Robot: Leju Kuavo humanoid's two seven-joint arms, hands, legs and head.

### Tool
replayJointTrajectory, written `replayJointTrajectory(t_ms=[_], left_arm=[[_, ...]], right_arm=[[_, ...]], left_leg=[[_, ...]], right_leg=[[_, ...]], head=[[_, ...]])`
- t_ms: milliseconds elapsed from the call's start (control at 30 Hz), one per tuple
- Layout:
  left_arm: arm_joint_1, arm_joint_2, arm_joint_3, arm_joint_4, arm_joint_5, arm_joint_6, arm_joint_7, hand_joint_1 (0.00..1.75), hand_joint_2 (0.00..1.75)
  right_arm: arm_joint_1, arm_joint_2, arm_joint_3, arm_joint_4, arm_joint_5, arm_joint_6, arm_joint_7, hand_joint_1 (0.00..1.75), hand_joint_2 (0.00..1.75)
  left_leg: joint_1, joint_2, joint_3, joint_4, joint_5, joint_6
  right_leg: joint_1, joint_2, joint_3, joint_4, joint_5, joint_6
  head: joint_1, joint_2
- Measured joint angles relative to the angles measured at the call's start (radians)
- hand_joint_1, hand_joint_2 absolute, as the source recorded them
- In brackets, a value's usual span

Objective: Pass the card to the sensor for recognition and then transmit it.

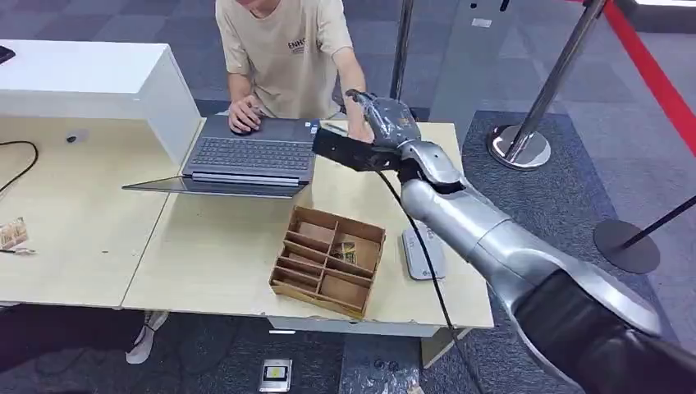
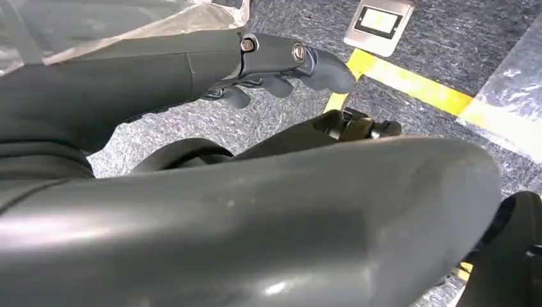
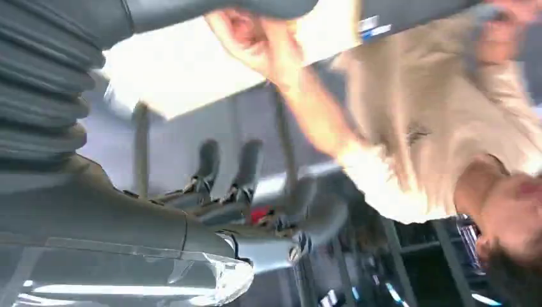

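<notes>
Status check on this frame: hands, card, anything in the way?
Right hand raised over the table's far edge by the person's hand; grip unclear. Left hand hangs toward the floor, fingers curled, holding nothing. Card not made out. Laptop close alongside.

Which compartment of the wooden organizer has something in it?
In the wooden organizer, the large compartment at its right side, toward the white device, holds small items; the others look bare.
</notes>
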Motion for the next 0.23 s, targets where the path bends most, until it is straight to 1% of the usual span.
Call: replayJointTrajectory(t_ms=[100,167,233], left_arm=[[0.0,0.0,0.0,0.0,0.007,0.0,-0.002,0.0,0.0],[0.0,0.0,0.0,0.0,0.013,0.002,-0.002,0.0,0.0],[0.0,0.0,0.0,0.0,0.017,0.002,-0.002,0.0,0.0]], right_arm=[[0.008,-0.001,-0.059,-0.01,-0.15,-0.016,-0.051,0.0,0.0],[0.045,-0.003,-0.102,-0.049,-0.264,-0.046,-0.087,0.0,0.0],[0.091,-0.006,-0.129,-0.082,-0.311,-0.067,-0.095,0.0,0.0]], left_leg=[[0.0,0.0,0.0,0.0,0.0,0.0],[0.0,0.0,0.001,0.0,0.0,0.0],[0.0,0.0,0.0,0.0,0.0,0.0]], right_leg=[[0.0,0.0,0.0,0.0,0.0,0.0],[0.0,0.0,0.0,0.0,0.0,0.0],[0.0,0.0,0.0,0.0,0.0,0.0]], head=[[0.0,0.0],[0.0,0.0],[0.0,0.0]])
